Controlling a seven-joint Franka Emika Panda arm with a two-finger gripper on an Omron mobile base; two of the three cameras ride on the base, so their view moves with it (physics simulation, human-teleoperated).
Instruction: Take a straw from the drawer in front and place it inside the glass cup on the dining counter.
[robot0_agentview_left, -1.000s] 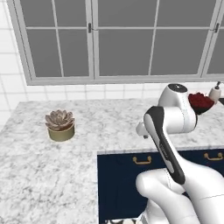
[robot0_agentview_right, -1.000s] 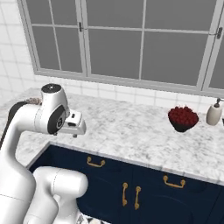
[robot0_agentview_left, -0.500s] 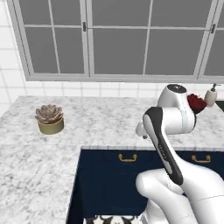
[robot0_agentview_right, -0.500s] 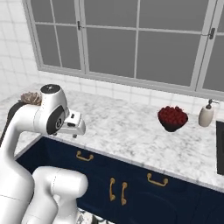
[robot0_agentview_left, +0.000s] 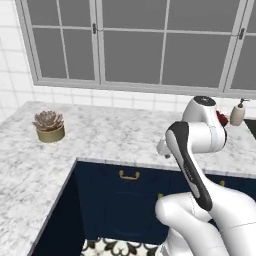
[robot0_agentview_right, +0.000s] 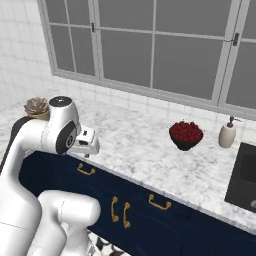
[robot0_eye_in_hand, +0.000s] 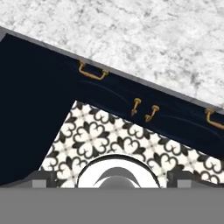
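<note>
End effector (robot0_agentview_right: 89, 145): jaws wide, empty, poised above the navy cabinet fronts. Drawer (robot0_agentview_left: 129, 175): shut, brass handle just below the bench (robot0_agentview_left: 100, 135) edge. Straw and glass cup: whereabouts cannot be told. Step, as judged: approach. Next: reach the handle, pull the drawer open.

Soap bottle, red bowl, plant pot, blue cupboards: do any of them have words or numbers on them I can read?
No words, numbers or signs can be read.
soap bottle: plain, no label visible.
bowl of red fruit: no writing.
succulent pot: plain tan band, no writing.
navy cupboard fronts: brass handles, no text.
</note>
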